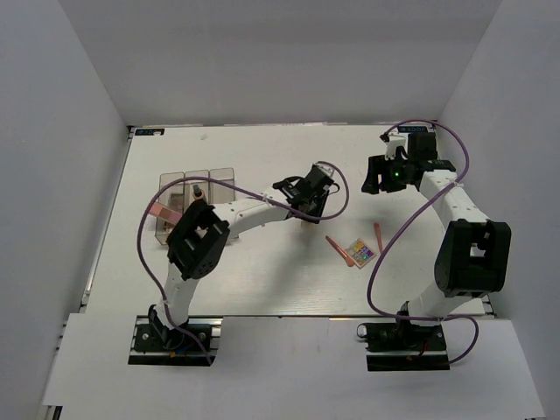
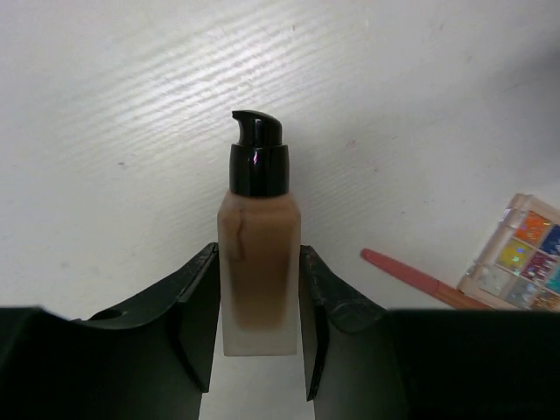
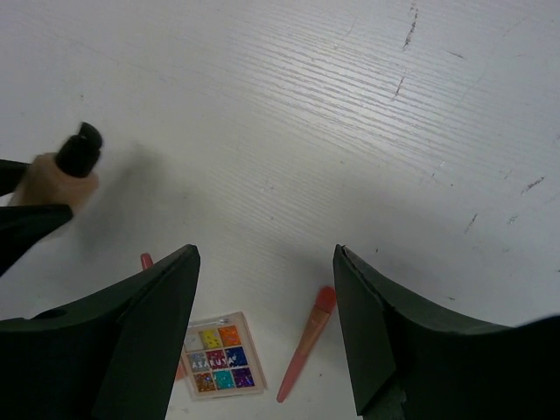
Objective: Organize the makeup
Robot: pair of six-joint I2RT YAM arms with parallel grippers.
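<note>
My left gripper (image 1: pixel 306 208) reaches to the table's middle and is shut on a beige foundation bottle (image 2: pixel 259 254) with a dark pump cap, its jaws pressing both sides. The bottle also shows at the left edge of the right wrist view (image 3: pixel 63 175). A multicolour palette (image 1: pixel 360 252) lies right of it, also in both wrist views (image 2: pixel 521 258) (image 3: pixel 217 359). Two pink-red makeup brushes flank the palette; one shows in the left wrist view (image 2: pixel 411 276), and one lies below the right jaws (image 3: pixel 306 346). My right gripper (image 1: pixel 378 175) (image 3: pixel 267 332) hovers open and empty.
A clear three-compartment box (image 1: pixel 219 179) stands at the left, holding a pink palette (image 1: pixel 164 212) and a dark-capped bottle (image 1: pixel 198 189). White walls enclose the table on three sides. Purple cables loop from both arms.
</note>
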